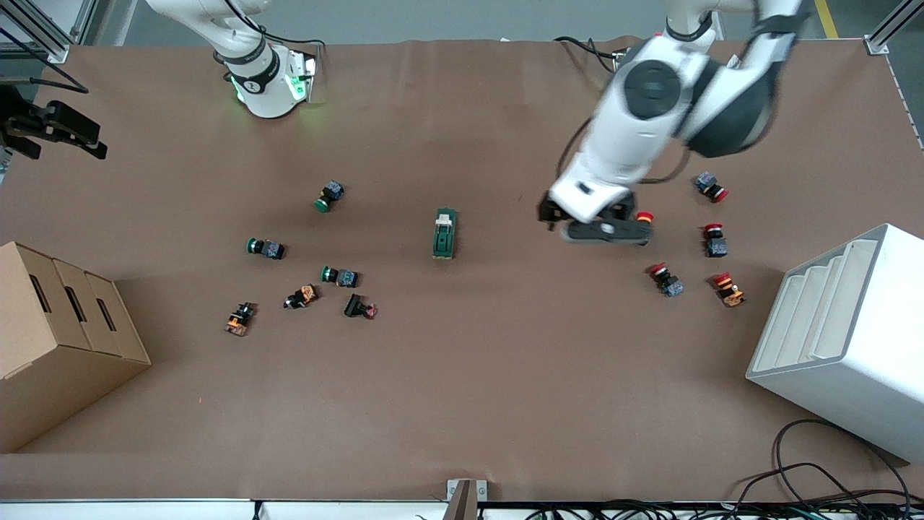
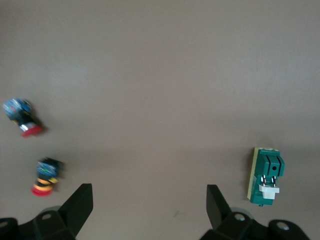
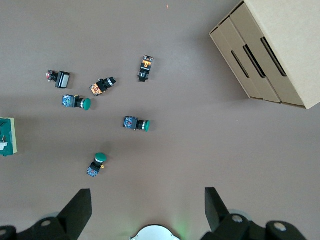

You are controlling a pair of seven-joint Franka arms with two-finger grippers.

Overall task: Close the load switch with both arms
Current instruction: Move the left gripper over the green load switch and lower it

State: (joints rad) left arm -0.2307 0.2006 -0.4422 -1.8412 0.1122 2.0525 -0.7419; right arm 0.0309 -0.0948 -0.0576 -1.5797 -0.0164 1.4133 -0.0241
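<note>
front view: brown counter (image 1: 505, 375) carrying one load switch (image 1: 444, 233), dark green with a cream lever piece, lying near the middle, untouched and apart from both arms. left gripper (image 1: 605, 230) hangs over the counter toward the left arm's end, between the load switch and a cluster of red push-buttons (image 1: 716, 238), just beside one red-capped button (image 1: 644, 216); fingers (image 2: 80, 205) spread open, holding nothing, with the load switch (image 2: 267, 176) showing off to one side in the left wrist view. right gripper (image 1: 54, 130) is raised at the right arm's end of the counter, above the edge near a cardboard box (image 1: 50, 339); its fingers (image 3: 215, 207) stand open and empty in the right wrist view, high over the scattered green push-buttons (image 3: 136, 123). green push-buttons (image 1: 266, 248) and orange-bodied parts (image 1: 239, 318) lie grouped toward the right arm's end, nearer the front camera than the right arm's base (image 1: 271, 87). white stepped bin (image 1: 844, 339) sits at the left arm's end.
</note>
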